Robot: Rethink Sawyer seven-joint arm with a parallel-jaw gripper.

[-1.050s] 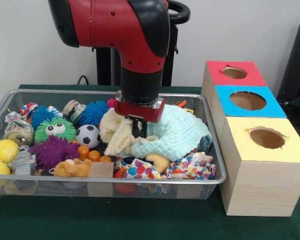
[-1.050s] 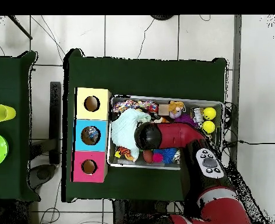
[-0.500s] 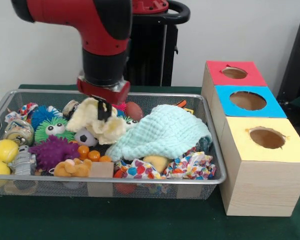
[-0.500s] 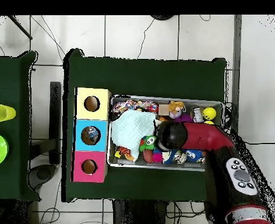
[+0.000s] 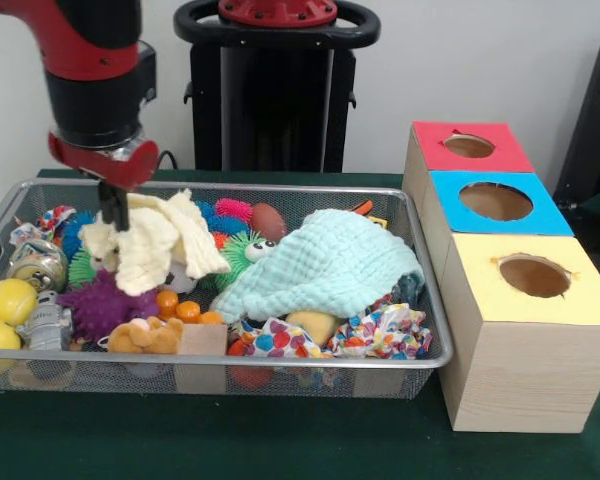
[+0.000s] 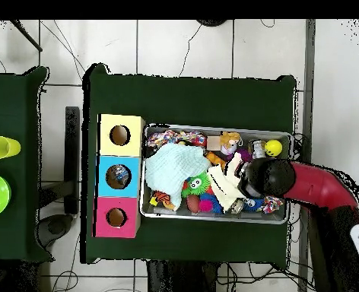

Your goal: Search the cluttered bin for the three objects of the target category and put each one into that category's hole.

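In the front view my gripper (image 5: pixel 113 208) hangs over the left part of the wire bin (image 5: pixel 432 300), shut on a cream-yellow cloth (image 5: pixel 158 245). The cloth is lifted and drapes down over the toys. A mint-green cloth (image 5: pixel 330 262) lies heaped in the bin's middle and right. A patterned cloth (image 5: pixel 380 332) lies at the front right. Beside the bin stand three boxes with holes on top: red (image 5: pixel 435 142), blue (image 5: pixel 448 205) and yellow (image 5: pixel 520 360). From overhead, the arm's end (image 6: pixel 268 179) hides the gripper; the cream cloth (image 6: pixel 227 182) spreads beside it.
Toys crowd the bin: two yellow balls (image 5: pixel 8 300), a purple spiky ball (image 5: pixel 100 303), a green spiky toy with eyes (image 5: pixel 242 250), small orange balls (image 5: pixel 177 306), a wooden block (image 5: pixel 202 340), a tan plush (image 5: pixel 145 337) and a grey robot figure (image 5: pixel 46 322).
My gripper has carried the cream cloth from the bin's middle to its left side, pulling it off the mint cloth. The green spiky toy with eyes and other toys now show.
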